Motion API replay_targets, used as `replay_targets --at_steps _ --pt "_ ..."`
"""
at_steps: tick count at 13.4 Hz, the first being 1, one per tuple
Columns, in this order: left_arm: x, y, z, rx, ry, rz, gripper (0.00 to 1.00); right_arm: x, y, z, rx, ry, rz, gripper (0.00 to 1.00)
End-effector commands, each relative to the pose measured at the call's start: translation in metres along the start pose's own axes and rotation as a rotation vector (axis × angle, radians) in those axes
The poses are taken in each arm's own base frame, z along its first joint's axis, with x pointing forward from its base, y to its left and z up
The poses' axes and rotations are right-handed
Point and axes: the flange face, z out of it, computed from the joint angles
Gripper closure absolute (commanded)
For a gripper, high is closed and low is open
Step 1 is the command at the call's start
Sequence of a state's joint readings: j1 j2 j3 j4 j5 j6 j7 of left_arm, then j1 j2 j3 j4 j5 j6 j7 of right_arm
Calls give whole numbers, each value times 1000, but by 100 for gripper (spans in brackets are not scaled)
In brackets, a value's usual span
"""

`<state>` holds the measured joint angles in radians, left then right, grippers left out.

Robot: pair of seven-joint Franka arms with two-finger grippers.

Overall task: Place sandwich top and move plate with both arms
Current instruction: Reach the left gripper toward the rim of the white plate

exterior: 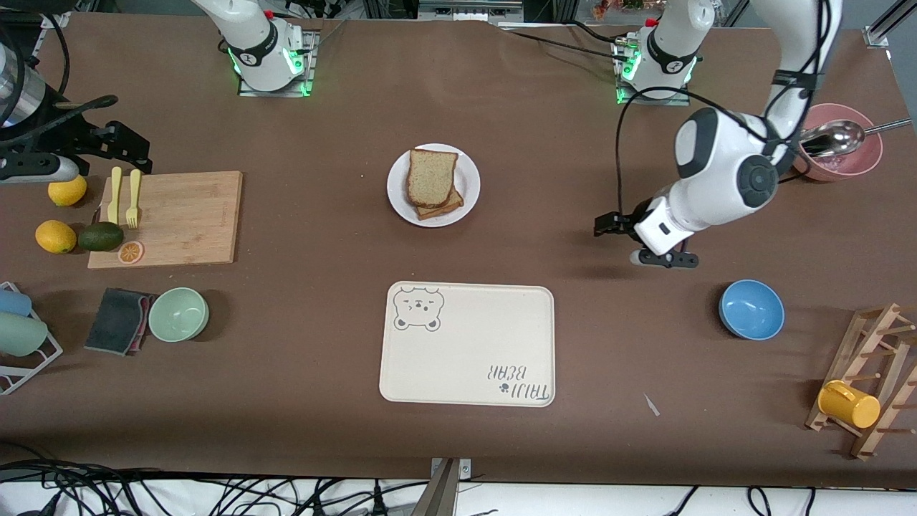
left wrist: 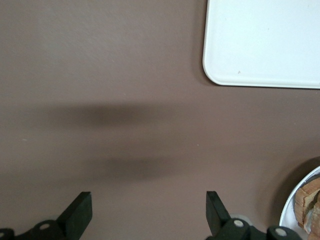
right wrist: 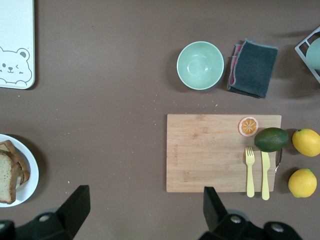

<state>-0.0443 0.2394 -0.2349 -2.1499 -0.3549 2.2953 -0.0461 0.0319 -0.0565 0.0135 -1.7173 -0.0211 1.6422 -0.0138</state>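
Note:
The white plate [exterior: 469, 188] stands mid-table, farther from the front camera than the bear tray. The sandwich top [exterior: 432, 177], a tan speckled slice with brown crust, lies on a stack of lower slices on the plate, slightly askew. My left gripper [exterior: 607, 225] is open and empty, low over bare table between the plate and the blue bowl; in the left wrist view [left wrist: 148, 215] the plate's rim [left wrist: 295, 202] shows at the edge. My right gripper [exterior: 132, 149] is open and empty, high over the table by the cutting board. In the right wrist view [right wrist: 145, 207] the plate [right wrist: 31, 184] and the bread [right wrist: 7, 177] show.
The cream bear tray [exterior: 467, 344] lies nearer the camera than the plate. A cutting board [exterior: 179, 215] with fork, knife, avocado and lemons, a green bowl [exterior: 178, 314] and a dark cloth [exterior: 118, 320] are at the right arm's end. A blue bowl [exterior: 751, 309], pink bowl [exterior: 838, 147] and mug rack [exterior: 870, 380] are at the left arm's end.

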Motion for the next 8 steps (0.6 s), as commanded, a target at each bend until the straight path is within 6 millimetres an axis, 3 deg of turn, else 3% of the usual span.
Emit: replay_targets --at_steps 1,6,8 --pt "-11 16 22 -55 2 -13 0 2 2 -3 2 6 -5 0" --pt "-26 67 77 -124 8 -30 0 2 2 -3 2 6 -5 0" --pt "-31 72 92 -181 -13 -77 0 2 0 -4 2 8 -8 0"
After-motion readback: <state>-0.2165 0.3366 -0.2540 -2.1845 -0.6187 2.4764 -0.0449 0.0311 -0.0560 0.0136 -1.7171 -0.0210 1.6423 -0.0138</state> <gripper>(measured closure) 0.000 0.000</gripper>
